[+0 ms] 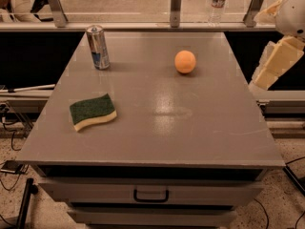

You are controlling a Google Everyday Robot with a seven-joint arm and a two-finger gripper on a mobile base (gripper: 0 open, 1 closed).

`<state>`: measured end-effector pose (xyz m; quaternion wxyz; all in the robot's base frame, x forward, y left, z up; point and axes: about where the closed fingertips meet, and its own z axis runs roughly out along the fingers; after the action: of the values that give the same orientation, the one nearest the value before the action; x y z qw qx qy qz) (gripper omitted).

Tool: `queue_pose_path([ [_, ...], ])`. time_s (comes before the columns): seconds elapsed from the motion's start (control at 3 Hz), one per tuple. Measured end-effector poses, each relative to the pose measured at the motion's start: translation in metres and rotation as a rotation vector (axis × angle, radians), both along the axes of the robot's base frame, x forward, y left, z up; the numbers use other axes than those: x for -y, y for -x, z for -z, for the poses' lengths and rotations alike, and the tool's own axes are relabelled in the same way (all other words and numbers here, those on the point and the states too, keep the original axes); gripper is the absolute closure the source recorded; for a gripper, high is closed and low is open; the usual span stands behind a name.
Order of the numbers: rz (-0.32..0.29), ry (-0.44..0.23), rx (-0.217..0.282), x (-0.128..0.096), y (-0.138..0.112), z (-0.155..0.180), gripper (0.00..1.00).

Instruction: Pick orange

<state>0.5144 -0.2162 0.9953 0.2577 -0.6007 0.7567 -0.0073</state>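
At rear right of table (157, 128): orange (185, 61), resting free. Rear left: upright can (98, 47), contents unseen; front left: sponge (93, 111). Off right edge, raised: gripper (278, 63), open.

You see the orange (185, 61) on the far half of the counter (190, 128), right of centre, well apart from the can (97, 47) standing upright at the far left. The sponge (93, 112) lies green side up near the left edge. Your gripper (274, 66) hangs beyond the counter's right edge, beside the orange's row.
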Motion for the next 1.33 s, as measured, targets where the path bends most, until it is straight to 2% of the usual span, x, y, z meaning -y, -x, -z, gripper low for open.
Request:
queue_pose_path([
  [0.67,0.035,-0.198,0.015,-0.01,-0.082,0.028,0.0],
  [1.0,0.023,-0.322,0.027,-0.026,-0.129,0.049,0.0],
  [1.33,0.007,-0.394,0.035,-0.033,-0.157,0.064,0.0],
])
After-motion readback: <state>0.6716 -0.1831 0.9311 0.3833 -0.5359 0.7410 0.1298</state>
